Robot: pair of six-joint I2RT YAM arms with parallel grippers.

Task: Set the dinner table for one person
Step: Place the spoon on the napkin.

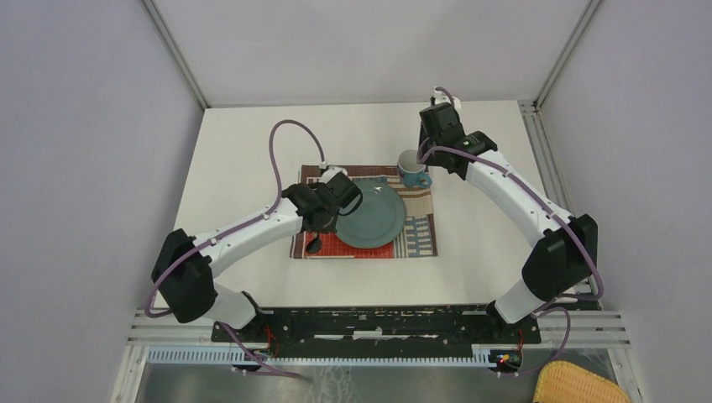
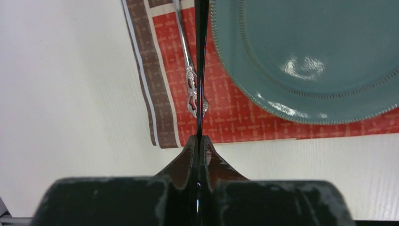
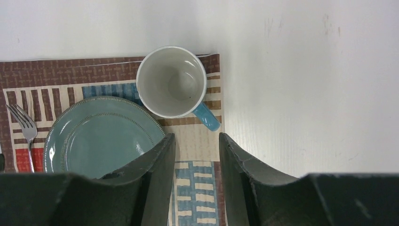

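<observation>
Left wrist: spoon at a slight angle to fork

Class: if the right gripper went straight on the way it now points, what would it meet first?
Probably the placemat, in the strip between the plate and the handle of the mug. Depth is unclear, so the handle might come first.

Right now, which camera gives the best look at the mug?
The right wrist view: it looks down into the mug, showing its empty inside and blue handle. The top view shows it small; the left wrist view misses it.
</observation>
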